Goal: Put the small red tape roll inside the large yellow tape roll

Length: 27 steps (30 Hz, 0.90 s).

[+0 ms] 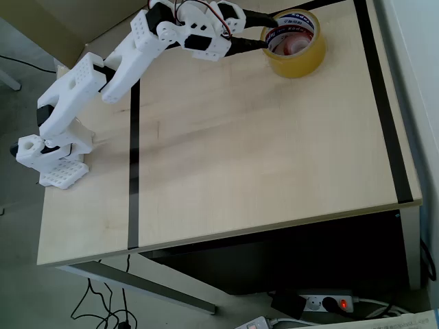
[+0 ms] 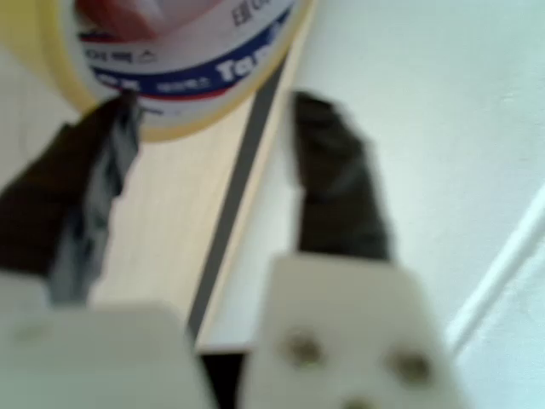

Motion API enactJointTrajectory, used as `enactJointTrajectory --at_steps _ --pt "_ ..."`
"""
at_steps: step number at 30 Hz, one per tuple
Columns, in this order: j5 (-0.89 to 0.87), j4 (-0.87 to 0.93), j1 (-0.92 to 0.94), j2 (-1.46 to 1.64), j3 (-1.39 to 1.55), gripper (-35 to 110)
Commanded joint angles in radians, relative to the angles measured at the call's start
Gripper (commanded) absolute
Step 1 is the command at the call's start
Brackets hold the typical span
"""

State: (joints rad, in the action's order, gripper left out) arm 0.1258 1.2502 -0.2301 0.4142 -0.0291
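Near the table's (image 1: 260, 171) far edge, by the right corner, the open claw (image 1: 270, 32) reaches over the large yellow tape roll (image 1: 296, 58). Inside sits the small red tape roll (image 1: 291, 44), partly hidden and blurry.

A: We record the table (image 1: 260, 157) as pale wood-grain laminate, smooth and matt, with black strips.

B: We note white matt plastic arm (image 1: 130, 58), dark matt fingers (image 2: 336, 183); large yellow tape roll (image 1: 296, 60) glossy, translucent, printed paper core.
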Motion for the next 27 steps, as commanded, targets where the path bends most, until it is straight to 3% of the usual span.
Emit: enactJointTrajectory --at_steps 1,5,8,11,16,27 --pt "-0.008 0.026 0.003 0.067 -0.1 26" --pt "-0.011 0.057 0.008 0.067 -0.126 26" --pt "-0.008 0.143 0.011 0.08 -0.179 9" --pt "-0.006 0.275 0.041 0.135 -0.178 0" --pt "-0.014 0.56 0.106 0.215 -0.209 0" --pt "-0.026 0.546 0.054 1.019 0.6 0"
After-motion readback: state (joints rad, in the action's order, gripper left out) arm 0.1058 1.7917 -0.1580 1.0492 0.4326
